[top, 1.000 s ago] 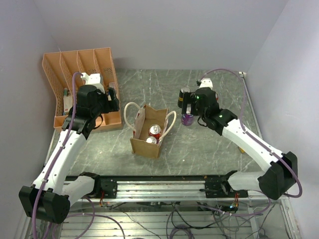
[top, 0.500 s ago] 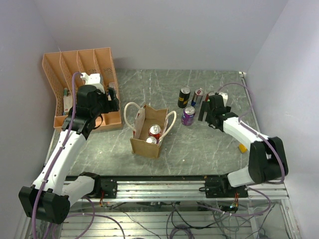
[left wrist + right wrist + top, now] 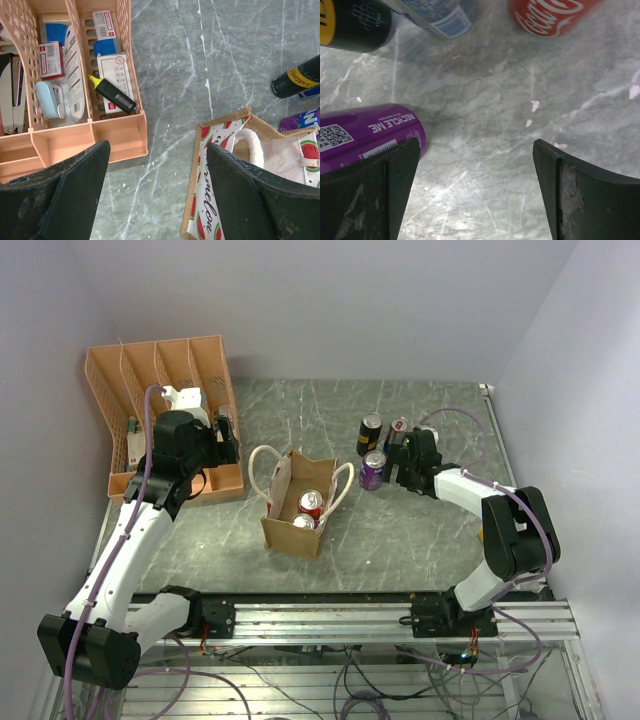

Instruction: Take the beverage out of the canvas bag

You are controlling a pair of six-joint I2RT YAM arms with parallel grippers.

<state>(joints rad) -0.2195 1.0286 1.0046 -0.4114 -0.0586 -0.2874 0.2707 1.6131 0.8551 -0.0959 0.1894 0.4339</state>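
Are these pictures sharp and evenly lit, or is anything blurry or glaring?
Top external: soft, even light, no harsh glare, only faint shadows beside the canvas bag. Left wrist: the orange rack is sharp, while the left gripper looks dark and slightly soft. Right wrist: the purple can reads legibly, a soft shadow beside it.

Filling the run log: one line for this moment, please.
left tool open, between rack and bag | right tool open, empty, beside purple can | two cans in bag | purple can on table
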